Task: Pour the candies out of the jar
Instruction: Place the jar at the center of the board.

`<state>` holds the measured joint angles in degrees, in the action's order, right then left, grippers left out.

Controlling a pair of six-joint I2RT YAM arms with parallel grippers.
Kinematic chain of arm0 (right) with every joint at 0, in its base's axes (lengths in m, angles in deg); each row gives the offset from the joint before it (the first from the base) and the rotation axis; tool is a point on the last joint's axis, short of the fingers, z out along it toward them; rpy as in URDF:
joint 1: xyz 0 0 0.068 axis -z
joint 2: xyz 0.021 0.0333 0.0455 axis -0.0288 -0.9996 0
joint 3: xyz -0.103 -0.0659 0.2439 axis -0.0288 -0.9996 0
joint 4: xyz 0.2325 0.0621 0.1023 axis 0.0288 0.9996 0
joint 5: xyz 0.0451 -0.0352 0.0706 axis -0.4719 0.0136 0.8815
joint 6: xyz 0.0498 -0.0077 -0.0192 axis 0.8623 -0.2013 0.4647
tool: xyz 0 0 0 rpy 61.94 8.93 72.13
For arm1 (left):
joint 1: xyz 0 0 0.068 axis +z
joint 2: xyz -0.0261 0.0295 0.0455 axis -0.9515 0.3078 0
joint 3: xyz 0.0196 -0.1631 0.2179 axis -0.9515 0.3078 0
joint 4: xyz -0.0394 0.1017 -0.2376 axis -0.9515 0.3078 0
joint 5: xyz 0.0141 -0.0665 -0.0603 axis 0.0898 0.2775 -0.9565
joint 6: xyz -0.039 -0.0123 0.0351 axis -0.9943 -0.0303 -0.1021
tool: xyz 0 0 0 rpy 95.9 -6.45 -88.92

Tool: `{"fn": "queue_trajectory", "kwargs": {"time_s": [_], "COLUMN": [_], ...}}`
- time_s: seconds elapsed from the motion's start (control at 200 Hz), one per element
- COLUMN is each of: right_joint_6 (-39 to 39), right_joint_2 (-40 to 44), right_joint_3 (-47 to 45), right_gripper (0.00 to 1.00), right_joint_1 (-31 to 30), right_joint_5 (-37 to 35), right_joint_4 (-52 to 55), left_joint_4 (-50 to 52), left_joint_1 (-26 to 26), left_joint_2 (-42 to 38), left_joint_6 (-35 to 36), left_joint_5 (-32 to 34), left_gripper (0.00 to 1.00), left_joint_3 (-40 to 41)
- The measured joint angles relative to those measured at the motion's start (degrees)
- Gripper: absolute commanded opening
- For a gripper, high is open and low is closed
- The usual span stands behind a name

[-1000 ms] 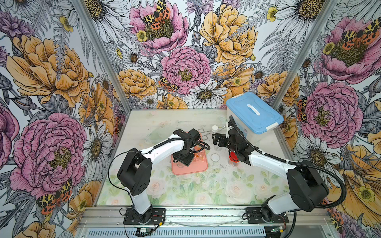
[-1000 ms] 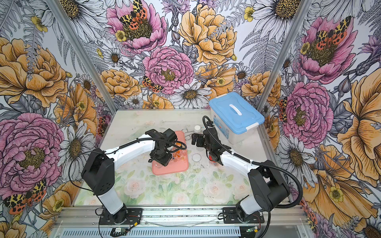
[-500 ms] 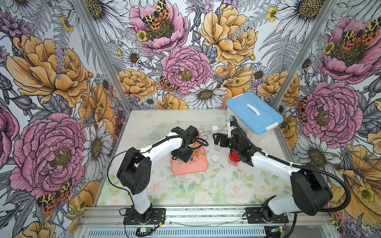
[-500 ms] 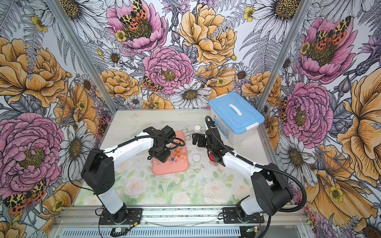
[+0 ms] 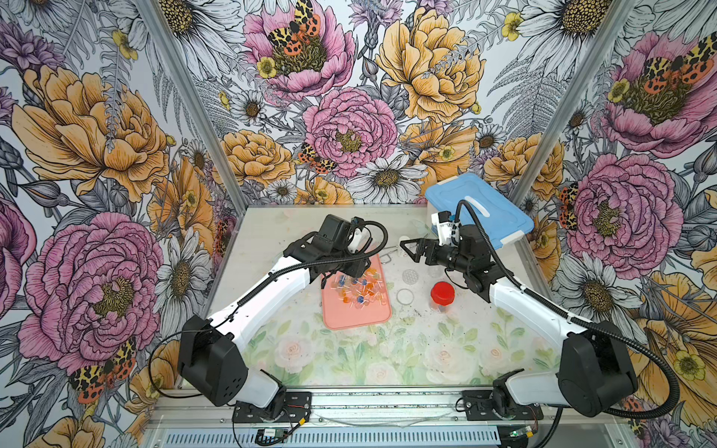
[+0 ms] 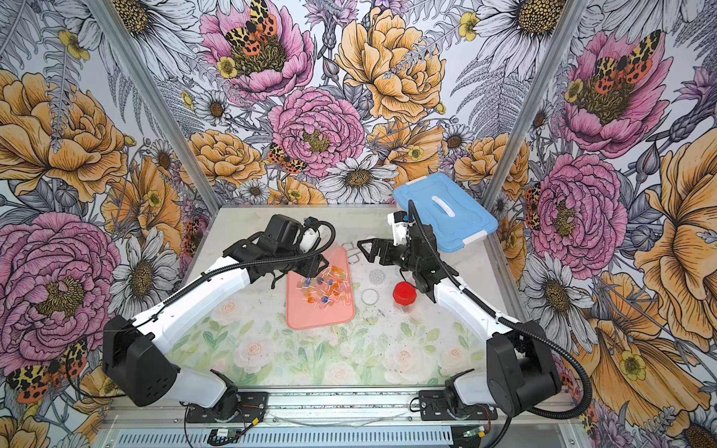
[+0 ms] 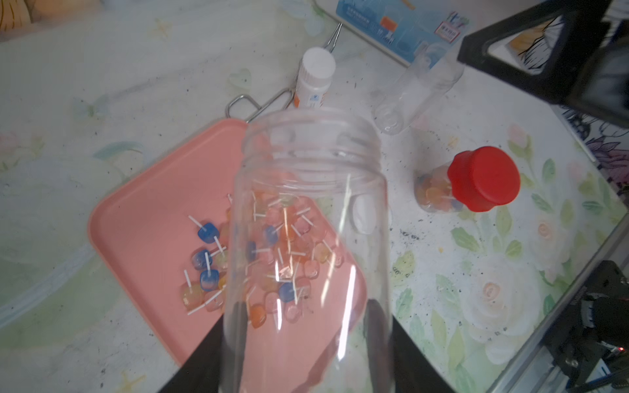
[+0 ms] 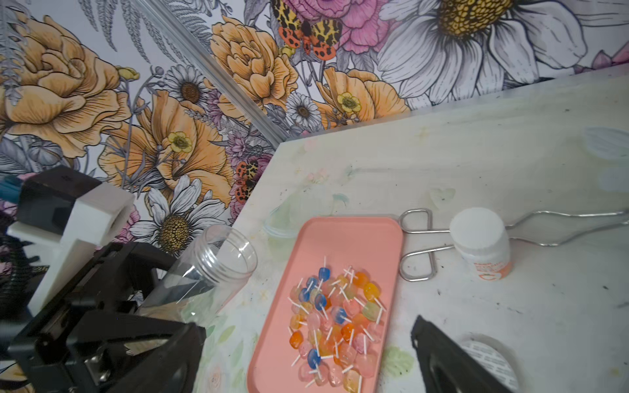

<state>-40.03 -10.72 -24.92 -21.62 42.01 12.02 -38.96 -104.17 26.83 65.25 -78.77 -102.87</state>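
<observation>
Floral-papered walls [image 5: 349, 116] enclose a pale counter [image 5: 349, 360] printed with faint roses.

Item 1. Left gripper [image 7: 308, 360]: jaws are drawn narrow and clamped on the lower body of the jar [image 7: 306, 238]. The jar is clear, lidless and empty, and is held tilted off the counter, its threaded mouth pointing away from the jaws, close by the tray's edge.

Item 2. Right gripper [image 5: 416, 250]: jaws are spread wide and nothing is held; they are raised above the counter between the tray and the storage box.

Item 3. Candies [image 5: 357, 289]: orange, blue, pink and yellow heads on short white sticks are heaped in a loose pile on the far half of the tray.

Item 4. Tray [image 5: 357, 316]: pink, rectangular, round-cornered, laid flat near mid-counter.

Item 5. Red-capped jar [image 5: 442, 294]: set upright beside the tray, apart from it; more coloured sweets are seen through its wall.

Item 6. Clear ring [image 5: 404, 296] and mesh disc [image 5: 410, 276]: both are laid flat between the tray and the red-capped jar.

Item 7. Wire tongs [image 8: 418, 251] and white-capped bottle [image 8: 481, 245]: placed just beyond the tray's far end, the bottle standing against the tongs.

Item 8. Clear bottle [image 7: 418, 92]: standing upright, uncapped.

Item 9. Storage box [image 5: 479, 209]: blue-lidded, lodged in the far right corner.
</observation>
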Motion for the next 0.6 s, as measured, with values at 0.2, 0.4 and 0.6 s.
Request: {"fn": "queue_trajectory", "kwargs": {"time_s": [0.2,0.4,0.6], "right_joint_6": [0.1,1.4,4.8], "right_joint_2": [1.5,1.5,0.4], "right_joint_3": [4.0,5.5,4.7], "right_gripper": [0.99,0.96,0.93], "right_joint_1": [0.1,0.1,0.0], "right_joint_5": [8.3,13.9,18.7], "right_joint_4": [1.0,0.5,-3.7], "left_joint_4": [-12.1,-18.6,-22.2], "left_joint_1": [0.0,-3.3,-6.7], "left_joint_2": [-2.7,-4.0,-7.8], "left_joint_6": [0.4,2.9,5.4], "left_joint_5": [-6.1,-10.1,-11.3], "left_gripper": [0.0,0.0,0.0], "left_joint_3": [4.6,8.5,11.4]}}
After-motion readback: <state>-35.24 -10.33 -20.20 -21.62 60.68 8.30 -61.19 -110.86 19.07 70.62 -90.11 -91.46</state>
